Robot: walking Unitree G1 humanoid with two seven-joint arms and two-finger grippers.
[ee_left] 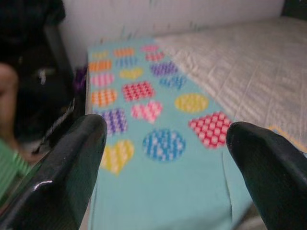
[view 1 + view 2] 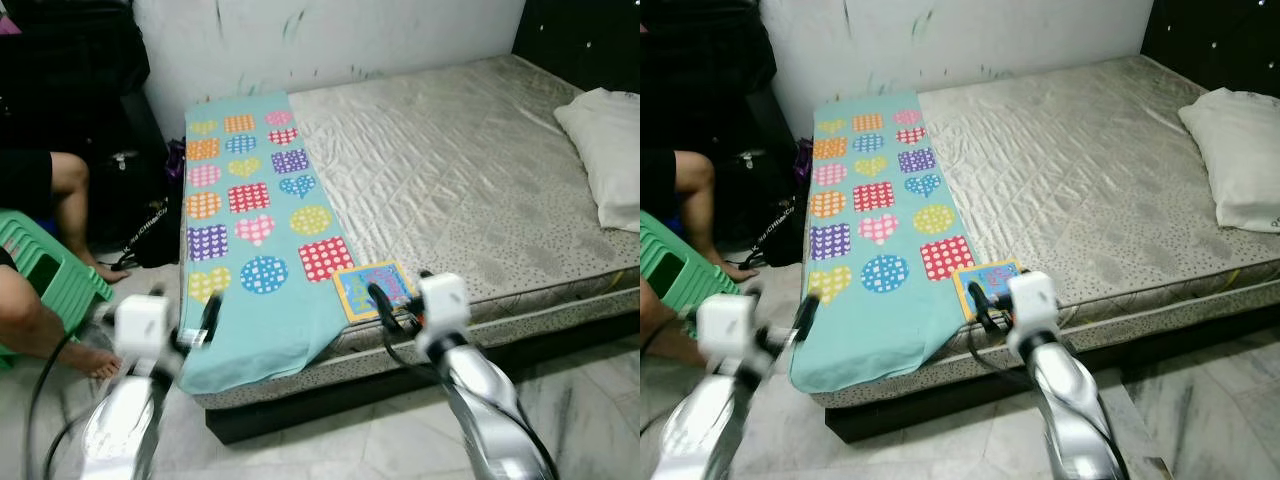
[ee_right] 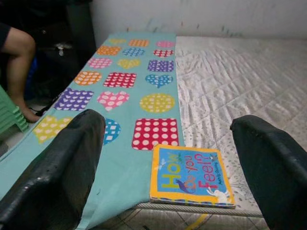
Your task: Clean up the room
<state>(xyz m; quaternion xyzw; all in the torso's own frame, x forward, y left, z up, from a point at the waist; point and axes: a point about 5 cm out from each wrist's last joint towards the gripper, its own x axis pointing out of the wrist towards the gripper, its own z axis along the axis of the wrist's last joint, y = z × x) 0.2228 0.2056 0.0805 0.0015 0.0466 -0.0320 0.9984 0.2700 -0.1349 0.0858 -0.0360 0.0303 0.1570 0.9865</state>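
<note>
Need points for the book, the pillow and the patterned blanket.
book [image 3: 191, 175], right wrist view, middle of cover
pillow [image 2: 608, 150], left eye view, centre of top face
patterned blanket [image 2: 250, 198], left eye view, red square patch

A bed [image 2: 450, 150] with a bare, quilted beige mattress stands against a white wall on a pale marble floor [image 2: 580, 400]; a teal cloth [image 2: 250, 220] printed with dotted hearts, circles and squares lies along its left side, its near end hanging over the edge. A small picture book [image 3: 191, 176] lies flat at the near edge, touching the cloth; a white pillow [image 2: 610, 150] rests at the right end.
</note>
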